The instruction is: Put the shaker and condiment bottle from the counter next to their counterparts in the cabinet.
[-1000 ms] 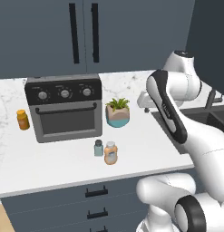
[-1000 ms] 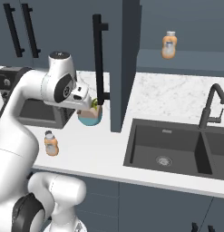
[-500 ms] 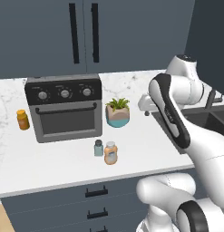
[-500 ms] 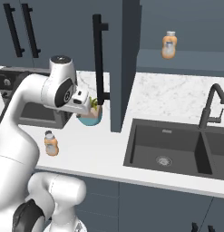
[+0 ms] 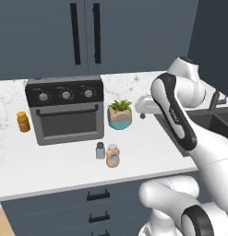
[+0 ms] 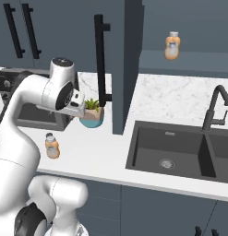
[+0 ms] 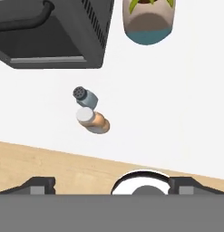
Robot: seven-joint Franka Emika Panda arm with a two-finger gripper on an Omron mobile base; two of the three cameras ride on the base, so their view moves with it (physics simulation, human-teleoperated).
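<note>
Swinging a little away from the sink side over the last second, the white arm has shifted its upper links while everything on the worktop stayed put. From largest to smallest: the cabinet (image 6: 134, 64) stands open with its door edge and long black handle turned out, and on its shelf one of the counterparts, an orange bottle (image 6: 171, 45), waits alone as far as can be seen; the blue-grey shaker is hidden. Below, the counter (image 5: 147, 147) carries the toaster oven (image 5: 67, 109), the potted plant (image 5: 120, 114) and a small all-orange jar (image 5: 23, 121). Near the front edge, the condiment bottle (image 5: 112, 155) and the shaker (image 5: 100, 150) stand upright, just beside each other, perhaps touching. The gripper (image 7: 111, 183) hangs high above them, looking straight down; its fingertips barely show, so whether they are spread or pressed together I cannot tell, though nothing sits between them. By this evidence neither item has been lifted yet; both picks and both placements remain.
</note>
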